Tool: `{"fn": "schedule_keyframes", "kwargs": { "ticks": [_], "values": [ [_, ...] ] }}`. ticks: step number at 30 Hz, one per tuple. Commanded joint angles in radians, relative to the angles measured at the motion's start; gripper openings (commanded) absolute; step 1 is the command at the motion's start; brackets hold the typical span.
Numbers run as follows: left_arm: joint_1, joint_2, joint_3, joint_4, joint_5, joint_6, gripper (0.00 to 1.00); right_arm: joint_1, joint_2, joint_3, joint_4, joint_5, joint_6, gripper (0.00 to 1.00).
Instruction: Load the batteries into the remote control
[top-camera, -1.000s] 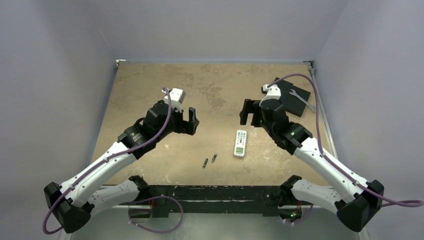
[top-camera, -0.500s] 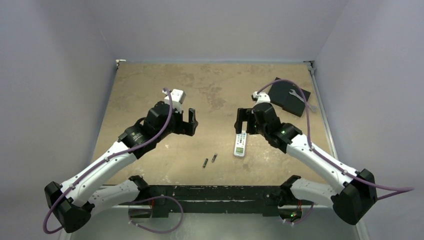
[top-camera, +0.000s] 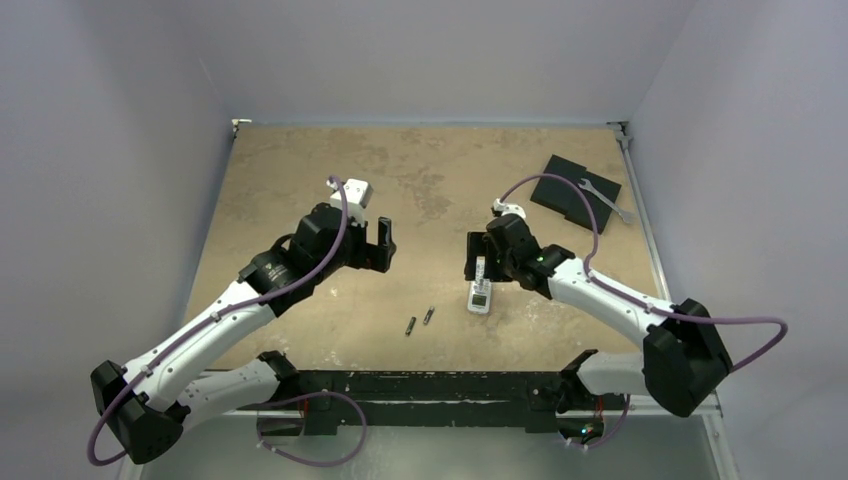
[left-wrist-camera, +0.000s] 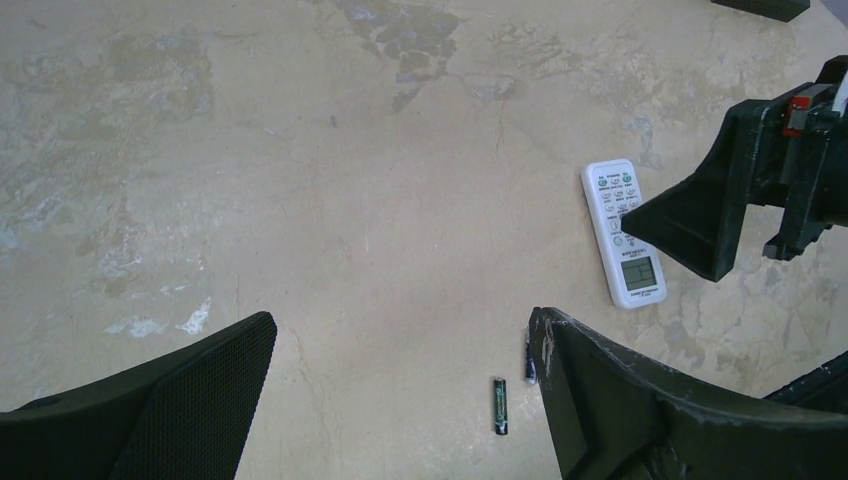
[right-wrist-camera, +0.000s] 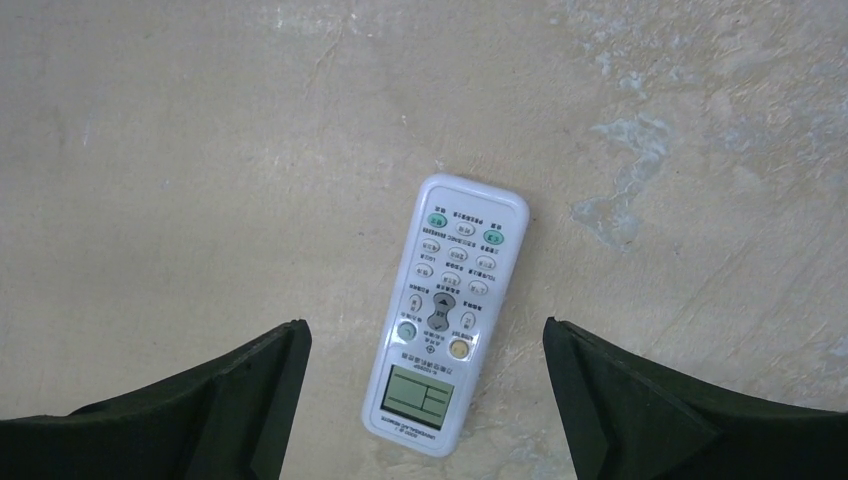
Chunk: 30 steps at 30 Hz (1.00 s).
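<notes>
The white remote control (top-camera: 481, 298) lies face up on the table, its pale green screen toward the near edge. It also shows in the right wrist view (right-wrist-camera: 447, 310) and the left wrist view (left-wrist-camera: 625, 232). My right gripper (top-camera: 480, 258) (right-wrist-camera: 425, 335) is open and hovers over the remote's far part, one jaw on each side, apart from it. Two batteries (top-camera: 410, 326) (top-camera: 428, 315) lie left of the remote. In the left wrist view one battery (left-wrist-camera: 500, 405) is plain and the other battery (left-wrist-camera: 529, 360) is partly hidden by a finger. My left gripper (top-camera: 385, 243) (left-wrist-camera: 400, 325) is open and empty above the table.
A black flat pad (top-camera: 575, 195) with a silver wrench (top-camera: 603, 198) on its right edge lies at the back right. The tan table (top-camera: 300, 160) is walled on three sides by grey panels.
My right arm has swung left and toward the near edge, from beside the black pad to above the remote. The left arm has barely moved.
</notes>
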Motion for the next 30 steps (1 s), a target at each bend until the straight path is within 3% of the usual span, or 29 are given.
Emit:
{"fn": "schedule_keyframes", "kwargs": {
  "ticks": [1, 19, 30],
  "values": [
    [0.004, -0.001, 0.01, 0.013, 0.0, 0.006, 0.99, 0.001, 0.035, -0.003, 0.047, 0.011, 0.058, 0.97],
    [0.006, -0.033, 0.009, 0.014, 0.004, 0.009, 0.99, 0.013, 0.194, 0.044, 0.035, 0.094, 0.128, 0.89],
    [0.006, -0.045, 0.009, 0.011, 0.003, 0.01, 0.99, 0.023, 0.269, 0.093, 0.034, 0.116, 0.133, 0.78]
  ]
}}
